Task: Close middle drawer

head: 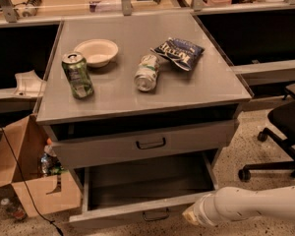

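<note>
The middle drawer [137, 208] is pulled far out at the bottom of the camera view. It is wide, shallow, grey and empty inside, with a low front and a small dark bar handle [155, 215]. My gripper [189, 216] is at the end of the white arm [255, 204], which comes in from the right. It sits at the right part of the drawer's front, just right of the handle. The lowest drawer is out of view.
The taller-fronted top drawer [142, 144] stands slightly open above. On the cabinet top [201, 90] are a bowl [96, 51], an upright can [77, 75], a lying can [147, 72] and a chip bag [179, 53]. A cardboard box [24, 181] is at the left and an office chair [282, 132] at the right.
</note>
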Robot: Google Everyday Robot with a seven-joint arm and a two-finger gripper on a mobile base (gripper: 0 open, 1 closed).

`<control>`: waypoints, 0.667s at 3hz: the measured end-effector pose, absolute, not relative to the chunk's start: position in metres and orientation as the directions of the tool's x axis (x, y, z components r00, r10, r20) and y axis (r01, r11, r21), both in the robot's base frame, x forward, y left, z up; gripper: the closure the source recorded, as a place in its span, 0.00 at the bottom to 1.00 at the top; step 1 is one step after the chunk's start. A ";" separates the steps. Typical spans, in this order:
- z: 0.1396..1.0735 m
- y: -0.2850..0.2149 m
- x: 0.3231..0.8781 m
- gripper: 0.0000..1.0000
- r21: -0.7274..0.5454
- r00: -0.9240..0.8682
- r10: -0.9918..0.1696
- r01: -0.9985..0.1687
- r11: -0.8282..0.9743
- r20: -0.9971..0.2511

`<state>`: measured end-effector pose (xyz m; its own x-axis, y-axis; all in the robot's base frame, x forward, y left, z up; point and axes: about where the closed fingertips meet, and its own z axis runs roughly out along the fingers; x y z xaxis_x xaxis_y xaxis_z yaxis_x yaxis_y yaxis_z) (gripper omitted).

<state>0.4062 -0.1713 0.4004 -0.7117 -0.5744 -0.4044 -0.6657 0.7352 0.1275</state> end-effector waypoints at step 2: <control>0.392 -0.158 0.437 1.00 0.132 -0.714 -0.539 -0.648 0.750 -0.447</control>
<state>0.4373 -0.1581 0.3923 -0.7142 -0.5386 -0.4470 -0.6483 0.7498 0.1323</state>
